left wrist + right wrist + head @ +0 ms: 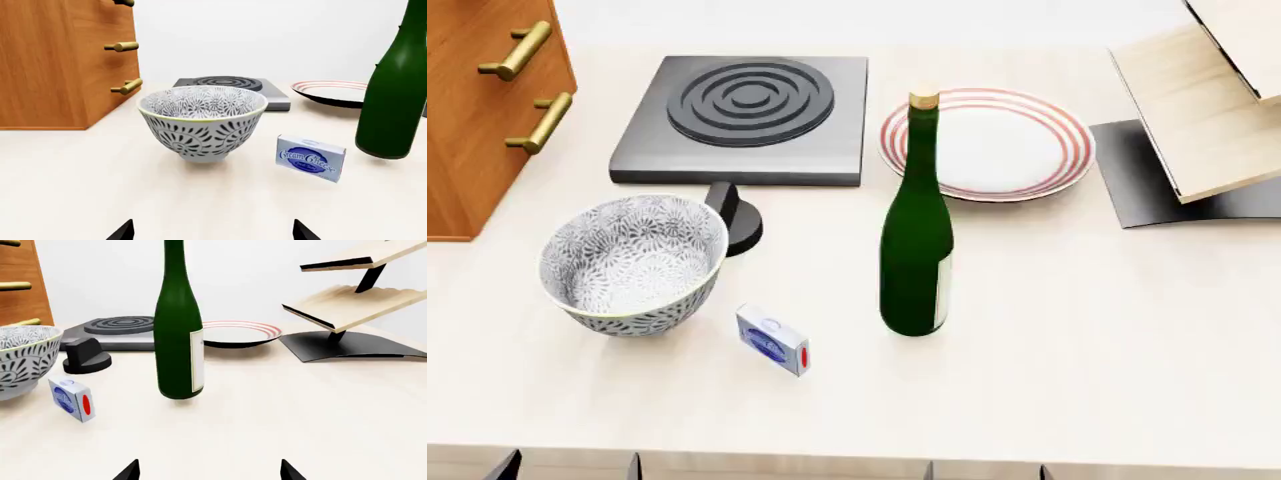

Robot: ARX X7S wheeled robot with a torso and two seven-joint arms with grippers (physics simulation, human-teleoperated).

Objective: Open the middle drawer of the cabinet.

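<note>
The left gripper (pixel 212 231) and right gripper (pixel 208 470) both sit low at the near table edge, fingertips spread, holding nothing. The cabinet (pixel 481 110) stands at the far left, its middle drawer (pixel 100 52) shut; that drawer's brass handle (pixel 122 47) is well apart from either gripper. The patterned bowl (pixel 202 121) lies between the left gripper and the cabinet, so a direct reach could knock it. Both wrist views show all three handles; the head view shows two

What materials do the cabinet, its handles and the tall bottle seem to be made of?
The cabinet looks like orange-brown wood with visible grain. Its bar handles look like brass: yellow with a metallic sheen. The bottle looks like dark green glass, glossy with highlights.
</note>
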